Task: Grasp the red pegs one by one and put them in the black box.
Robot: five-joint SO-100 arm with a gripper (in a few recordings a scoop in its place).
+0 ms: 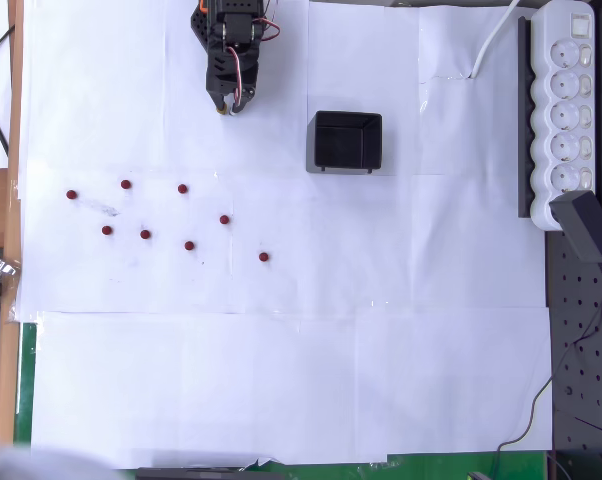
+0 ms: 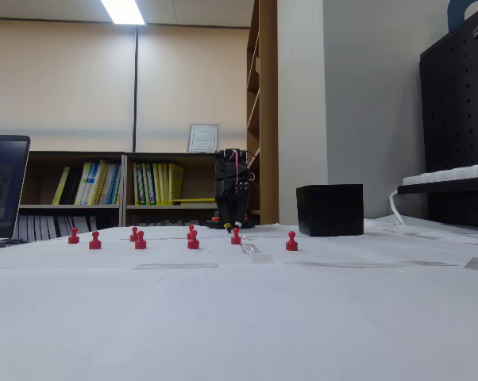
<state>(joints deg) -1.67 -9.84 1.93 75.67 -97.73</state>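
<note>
My jaws [image 1: 225, 103] hang near the tabletop's [image 1: 281, 380] far edge, tips close together, holding nothing. Eight red pegs [image 1: 145, 234] stand scattered on the white paper, well apart from me, toward overhead-view left. The black box [image 1: 346, 141] sits just to my left, nothing visible inside.

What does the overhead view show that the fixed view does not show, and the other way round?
Overhead view: the inside of the black box, with no peg in it, a white power strip at the right edge, and the red pegs as scattered dots. Fixed view: the pegs' upright shape, and bookshelves behind the table. Both views: eight pegs on white paper, the box and the gripper.
</note>
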